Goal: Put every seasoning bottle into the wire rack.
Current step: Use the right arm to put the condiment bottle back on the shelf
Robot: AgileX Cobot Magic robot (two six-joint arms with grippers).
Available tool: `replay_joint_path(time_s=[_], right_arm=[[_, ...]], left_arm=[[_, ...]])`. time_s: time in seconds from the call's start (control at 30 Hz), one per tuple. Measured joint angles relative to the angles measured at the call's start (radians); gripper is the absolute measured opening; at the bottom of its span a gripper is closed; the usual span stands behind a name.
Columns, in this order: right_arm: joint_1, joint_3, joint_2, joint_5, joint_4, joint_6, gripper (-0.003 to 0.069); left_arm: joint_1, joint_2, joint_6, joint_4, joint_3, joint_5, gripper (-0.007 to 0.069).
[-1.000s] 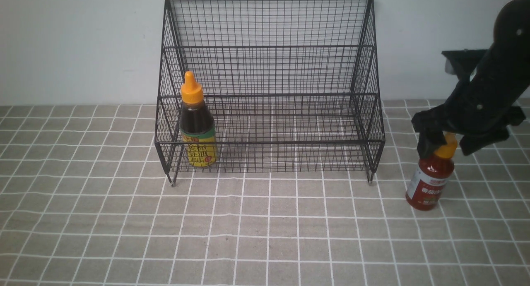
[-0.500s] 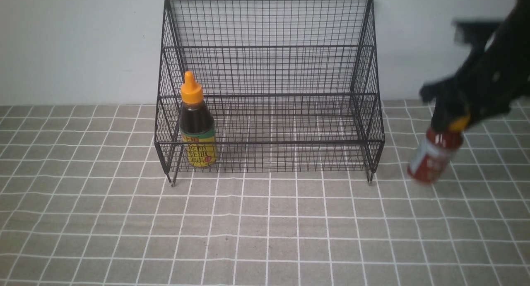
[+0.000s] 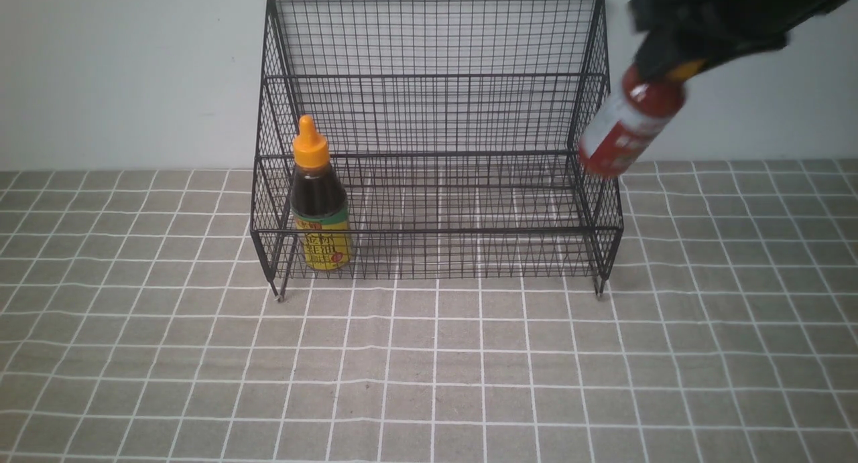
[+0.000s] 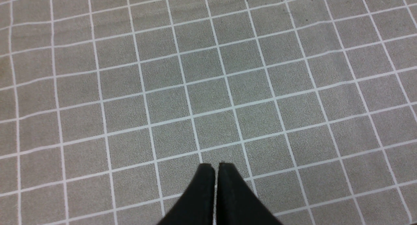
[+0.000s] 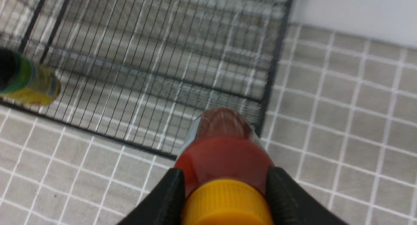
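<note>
red bottle was off the worktop and up beside the rack's right wall.

nearest me, my left pincer (image 4: pixel 215 166) hung shut and empty over the bare worktop (image 3: pixel 429 382). further out, the brown bottle (image 3: pixel 320 212) stood upright at the left of the wire rack's (image 3: pixel 436 114) lower front tier, unmoved. my right pincer (image 3: pixel 677 68) had clamped below the red bottle's (image 3: pixel 627 128) yellow cap and hoisted it from the cloth. it hung tilted, base toward the rack, just outside the wall. i judged it only needed carrying over the rim and lowering in.
</note>
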Motion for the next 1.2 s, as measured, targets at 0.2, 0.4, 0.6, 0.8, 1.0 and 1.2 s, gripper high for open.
replay_joint_path(time_s=[0.2,0.4,0.6,0.8,1.0,1.2], right_arm=[[0.021,0.000,0.063,0.000,-0.007,0.028,0.0295],[0.021,0.000,0.123,-0.012,-0.034,0.029,0.0295],[0.021,0.000,0.196,-0.025,-0.036,0.048,0.0295],[0.024,0.000,0.260,-0.038,-0.038,0.053,0.0295],[0.032,-0.017,0.272,-0.036,-0.035,0.055,0.0478],[0.032,-0.099,0.236,-0.035,-0.042,0.046,0.0566]], left_arm=[[0.000,0.000,0.000,0.000,0.000,0.000,-0.0007],[0.000,0.000,0.000,0.000,0.000,0.000,-0.0007],[0.000,0.000,0.000,-0.001,0.000,0.000,-0.0007],[0.000,0.000,0.000,-0.001,0.000,0.000,-0.0007],[0.000,0.000,0.000,-0.001,0.000,0.000,-0.0007],[0.000,0.000,-0.025,-0.001,0.000,0.000,-0.0007]])
